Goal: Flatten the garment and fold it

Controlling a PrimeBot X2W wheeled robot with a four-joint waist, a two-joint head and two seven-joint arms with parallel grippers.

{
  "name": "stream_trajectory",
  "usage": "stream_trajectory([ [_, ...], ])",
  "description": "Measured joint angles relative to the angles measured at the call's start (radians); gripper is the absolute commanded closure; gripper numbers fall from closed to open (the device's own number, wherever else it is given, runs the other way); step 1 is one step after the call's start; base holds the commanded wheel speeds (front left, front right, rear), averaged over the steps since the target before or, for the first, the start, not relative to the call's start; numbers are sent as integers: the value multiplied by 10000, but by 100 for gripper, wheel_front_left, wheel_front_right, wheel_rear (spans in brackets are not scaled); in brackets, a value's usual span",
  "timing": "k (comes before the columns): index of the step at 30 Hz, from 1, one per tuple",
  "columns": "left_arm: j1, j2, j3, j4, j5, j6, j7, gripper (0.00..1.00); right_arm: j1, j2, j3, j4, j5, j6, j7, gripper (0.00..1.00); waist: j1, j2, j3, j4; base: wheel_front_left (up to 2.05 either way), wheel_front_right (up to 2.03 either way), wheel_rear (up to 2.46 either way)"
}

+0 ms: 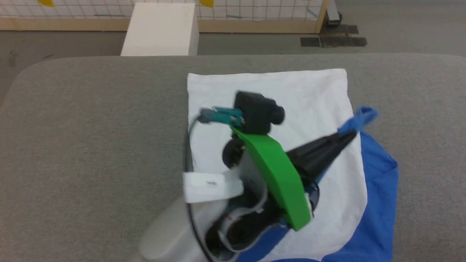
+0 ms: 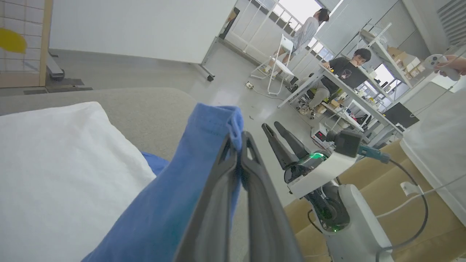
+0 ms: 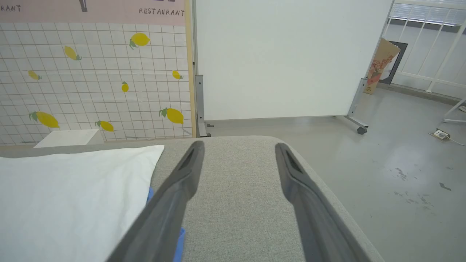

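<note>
The garment (image 1: 276, 87) lies on the grey table (image 1: 91, 127), white body spread flat, with a royal-blue sleeve (image 1: 378, 189) bunched along its right side. My left arm reaches across the white body, and my left gripper (image 1: 351, 135) is shut on the other blue sleeve's end, holding it above the table. The left wrist view shows my left gripper (image 2: 238, 145) closed on the blue cloth (image 2: 211, 123). My right gripper (image 3: 239, 146) is open over bare table, beside the garment's white edge (image 3: 72, 189). In the left wrist view, the right gripper (image 2: 273, 126) stands off the table's right side.
A white box (image 1: 160, 29) stands on the floor beyond the table's far edge, before a lemon-patterned partition (image 3: 91, 72). To the right, one person (image 2: 346, 69) sits at a desk, another (image 2: 309, 29) stands, and a hand (image 2: 455, 63) holds a controller.
</note>
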State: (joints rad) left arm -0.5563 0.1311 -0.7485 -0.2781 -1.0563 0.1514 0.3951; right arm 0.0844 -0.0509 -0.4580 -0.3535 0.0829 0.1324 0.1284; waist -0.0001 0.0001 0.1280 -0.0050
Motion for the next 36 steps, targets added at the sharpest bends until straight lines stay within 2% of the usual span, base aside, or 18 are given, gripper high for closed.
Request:
stream_trajectory([
  [3,304,-397,-675,1452,286,-439,-648,100,-29,-2,-2,136,117,0,-65,0,0,0,193,-276,0,0,0],
  [8,571,-671,-1616,3927,569,-966,-1522,100,-45,0,219,431,247,0,-173,0,0,0,469,-740,0,0,0],
  [11,515,-750,-2088,5304,865,-1066,-2050,100,-71,0,385,608,272,0,-272,0,0,0,629,-1001,0,0,0],
  [14,367,-752,-2518,6268,800,-984,-2518,100,-128,0,627,794,326,0,-334,0,0,0,768,-1250,0,0,0],
  [15,299,-757,-2717,6531,734,-892,-2658,93,-166,0,709,849,328,-2,-347,0,0,0,815,-1334,0,0,0],
  [17,167,-763,-3097,6905,548,-786,-2844,46,-246,0,809,934,326,0,-376,0,0,0,892,-1465,0,0,0],
  [18,109,-761,-3277,7053,405,-746,-2970,0,-266,-2,840,974,326,0,-405,0,0,0,927,-1530,0,0,0],
  [21,-63,-763,-3628,7225,-46,-575,-3436,0,-274,0,884,1087,322,0,-408,0,0,0,965,-1641,0,0,0],
  [25,-481,-775,-3873,7108,-560,-554,-4094,0,-266,-2,819,1103,253,0,-405,0,0,0,869,-1563,0,0,0],
  [31,-1216,-729,-3327,6790,-604,-608,-5486,0,-149,-2,748,993,184,0,-244,0,0,0,475,-1224,0,0,0],
  [34,-1439,-119,-2725,6437,-40,-217,-6234,0,20,-2,851,943,146,0,-136,0,0,0,255,-1002,0,0,0],
  [36,-1394,667,-2075,5917,433,217,-6450,0,93,0,926,934,153,0,-107,0,0,0,108,-842,0,0,0],
])
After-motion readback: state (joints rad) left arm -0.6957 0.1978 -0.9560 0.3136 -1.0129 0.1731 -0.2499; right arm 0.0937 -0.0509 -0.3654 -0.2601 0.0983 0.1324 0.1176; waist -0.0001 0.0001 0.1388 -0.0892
